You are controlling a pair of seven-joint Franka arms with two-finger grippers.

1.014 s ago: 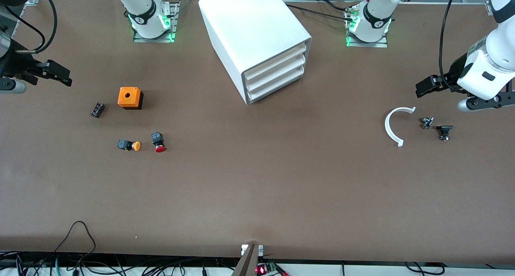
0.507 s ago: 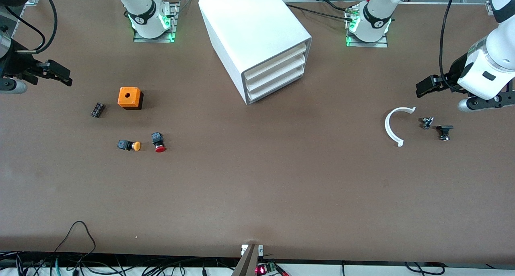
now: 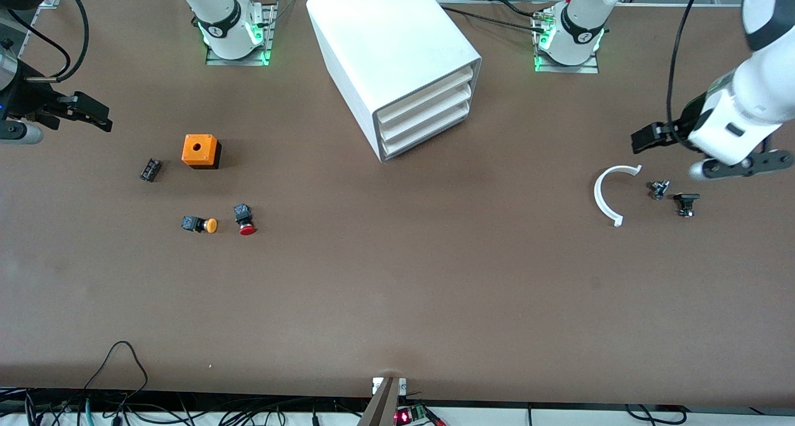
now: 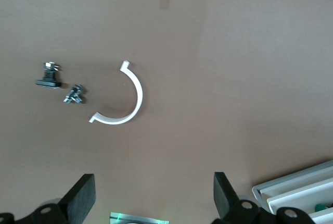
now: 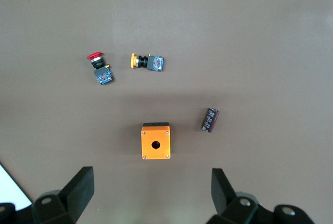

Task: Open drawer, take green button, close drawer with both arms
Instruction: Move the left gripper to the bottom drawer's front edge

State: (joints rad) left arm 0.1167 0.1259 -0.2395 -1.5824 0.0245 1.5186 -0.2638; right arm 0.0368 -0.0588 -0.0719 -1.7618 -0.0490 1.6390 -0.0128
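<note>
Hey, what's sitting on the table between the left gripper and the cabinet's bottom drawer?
Front view: only bare table lies between the left gripper and the bottom drawer. The white curved bracket lies nearer the camera, off that line.

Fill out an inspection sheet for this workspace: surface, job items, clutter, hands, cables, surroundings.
Surface: brown table, flat and bare in the middle.
Job's things: white cabinet between the arm bases; all three drawers shut, including the lowest drawer. Green button: nothing seen on the table.
Clutter: toward the right arm's end, orange box, small black part, orange-capped button, red-capped button. Toward the left arm's end, white curved clip and two small metal fasteners.
Hands: left hand open, above the table near the clip; right hand open, over the orange box, empty.
Cables: loose wires at the table's near edge.
Surroundings: metal frame parts and a post with a red-lit device at the table's edges.
</note>
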